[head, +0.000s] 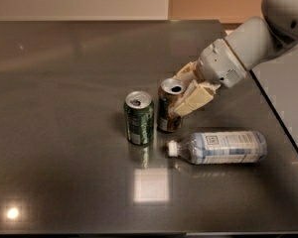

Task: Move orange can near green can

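Note:
The orange can (pixel 168 109) stands upright on the dark table (pixel 64 83), brownish with a silver open top. My gripper (pixel 181 93) reaches in from the right, its cream fingers (pixel 192 101) open beside the orange can's right side. The green can (pixel 139 118) stands upright just left of the orange can, with a narrow gap between them.
A clear plastic bottle (pixel 221 148) lies on its side just in front and right of the cans, cap pointing left. The table's right edge (pixel 278 113) runs diagonally behind my arm (pixel 248 48). Bright light reflections show on the table front.

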{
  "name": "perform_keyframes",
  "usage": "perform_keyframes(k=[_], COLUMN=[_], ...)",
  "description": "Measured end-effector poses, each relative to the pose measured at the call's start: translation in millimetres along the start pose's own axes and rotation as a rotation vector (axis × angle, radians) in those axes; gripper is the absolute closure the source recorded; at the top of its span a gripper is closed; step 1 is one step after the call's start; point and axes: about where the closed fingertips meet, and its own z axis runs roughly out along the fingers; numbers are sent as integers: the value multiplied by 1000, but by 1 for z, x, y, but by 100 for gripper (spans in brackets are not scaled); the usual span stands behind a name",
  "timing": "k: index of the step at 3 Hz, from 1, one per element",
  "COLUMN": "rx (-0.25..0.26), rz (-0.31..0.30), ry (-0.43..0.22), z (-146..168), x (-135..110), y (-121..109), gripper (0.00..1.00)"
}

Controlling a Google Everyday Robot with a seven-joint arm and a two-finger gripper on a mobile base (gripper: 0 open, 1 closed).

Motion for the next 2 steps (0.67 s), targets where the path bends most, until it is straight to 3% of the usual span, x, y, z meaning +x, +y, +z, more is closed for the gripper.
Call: perform_keyframes(k=[1, 2], rx=[-1, -1], rz=[-2, -4], ry=[0, -1], z=[1, 3], x=[-1, -2], y=[0, -1], gripper=[12, 0])
